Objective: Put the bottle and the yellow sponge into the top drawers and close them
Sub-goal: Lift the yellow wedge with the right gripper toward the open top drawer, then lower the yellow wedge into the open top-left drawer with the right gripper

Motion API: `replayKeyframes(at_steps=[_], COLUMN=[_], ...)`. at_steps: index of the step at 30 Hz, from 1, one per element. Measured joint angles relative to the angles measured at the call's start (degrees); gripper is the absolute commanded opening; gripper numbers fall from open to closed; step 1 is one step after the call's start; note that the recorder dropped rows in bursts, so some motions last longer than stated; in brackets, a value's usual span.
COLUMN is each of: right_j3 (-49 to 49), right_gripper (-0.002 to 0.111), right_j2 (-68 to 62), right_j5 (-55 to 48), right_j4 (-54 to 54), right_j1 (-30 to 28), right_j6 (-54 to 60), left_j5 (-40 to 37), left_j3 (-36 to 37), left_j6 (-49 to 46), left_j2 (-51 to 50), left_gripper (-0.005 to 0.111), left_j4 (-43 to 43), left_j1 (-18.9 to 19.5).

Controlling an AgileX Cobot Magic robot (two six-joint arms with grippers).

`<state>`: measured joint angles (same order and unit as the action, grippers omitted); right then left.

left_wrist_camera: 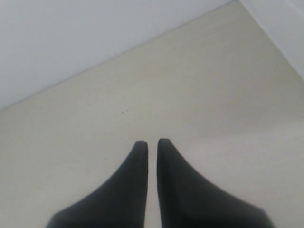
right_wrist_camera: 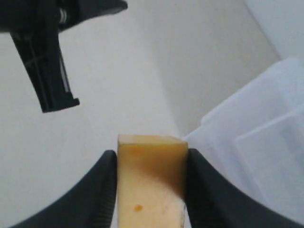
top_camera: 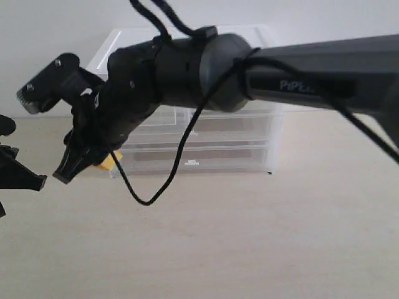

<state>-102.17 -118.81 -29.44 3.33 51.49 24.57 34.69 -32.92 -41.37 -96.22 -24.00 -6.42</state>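
Note:
The yellow sponge [right_wrist_camera: 151, 183] sits squeezed between my right gripper's [right_wrist_camera: 151, 159] two black fingers. In the exterior view that gripper [top_camera: 87, 167] has reached across to the left front corner of the white cabinet [top_camera: 249, 134], and only a yellow corner of the sponge [top_camera: 107, 162] shows. Translucent drawer plastic [right_wrist_camera: 266, 142] lies close beside the sponge; which drawer it is I cannot tell. The arm hides the top drawers in the exterior view. My left gripper [left_wrist_camera: 152, 142] is shut and empty over bare table, at the far left edge [top_camera: 28, 177]. The bottle is out of view.
Two full-width translucent drawers [top_camera: 206, 156] of the cabinet look shut. A black cable [top_camera: 149, 199] loops down from the right arm toward the beige table [top_camera: 249, 249]. The left gripper [right_wrist_camera: 47, 71] stands just beyond the held sponge. A white wall is behind.

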Motion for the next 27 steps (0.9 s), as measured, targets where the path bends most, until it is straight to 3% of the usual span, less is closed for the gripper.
replayKeyframes(at_steps=[7,15,27], right_j3=[-2.44,-8.57,-8.7], right_gripper=[0.0,0.0,0.0], right_j2=[5.92,5.9,2.91], right_j5=[-3.66,-6.21,-6.87], right_j4=[-0.69,-1.5,-3.33], right_j1=[-3.08,-5.31,-8.41], right_j6=[1.45,4.96,11.43], left_j5=[-0.21,-1.46,-1.55], left_j3=[0.0,0.0,0.0], left_j6=[0.93,6.94,7.73], left_j2=[0.0,0.0,0.0], left_gripper=[0.004,0.004,0.004], left_j4=[1.29,8.19,8.99], left_j1=[0.0,0.0,0.0])
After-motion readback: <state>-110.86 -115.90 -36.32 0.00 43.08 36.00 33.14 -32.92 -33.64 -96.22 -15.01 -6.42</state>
